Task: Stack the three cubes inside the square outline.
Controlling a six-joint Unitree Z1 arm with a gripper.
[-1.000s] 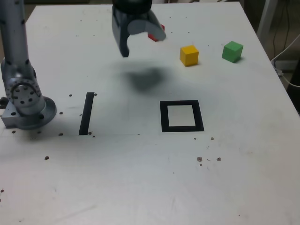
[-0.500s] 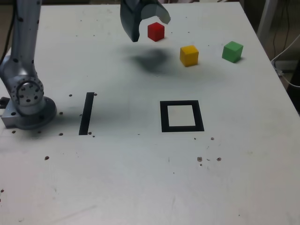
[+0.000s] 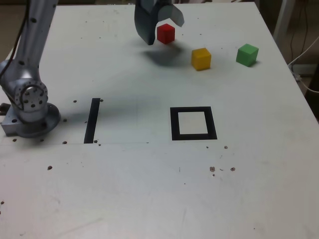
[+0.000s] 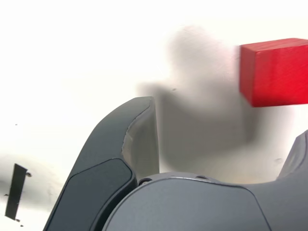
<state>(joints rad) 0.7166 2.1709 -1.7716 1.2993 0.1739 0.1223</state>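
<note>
Bare surface (image 3: 129, 189) lies open left and near of the yellow cube (image 3: 201, 59). Right of it, a gap precedes the green cube (image 3: 247, 55).

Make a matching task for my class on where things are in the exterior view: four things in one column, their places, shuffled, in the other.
Things
1. red cube
2. yellow cube
3. green cube
4. black strip

Places
A. between the other two cubes, counting from left to right
B. between the arm's base and the square outline
C. nearest the open gripper
D. farthest to the right of the cubes

Right pairs
1-C
2-A
3-D
4-B
</note>
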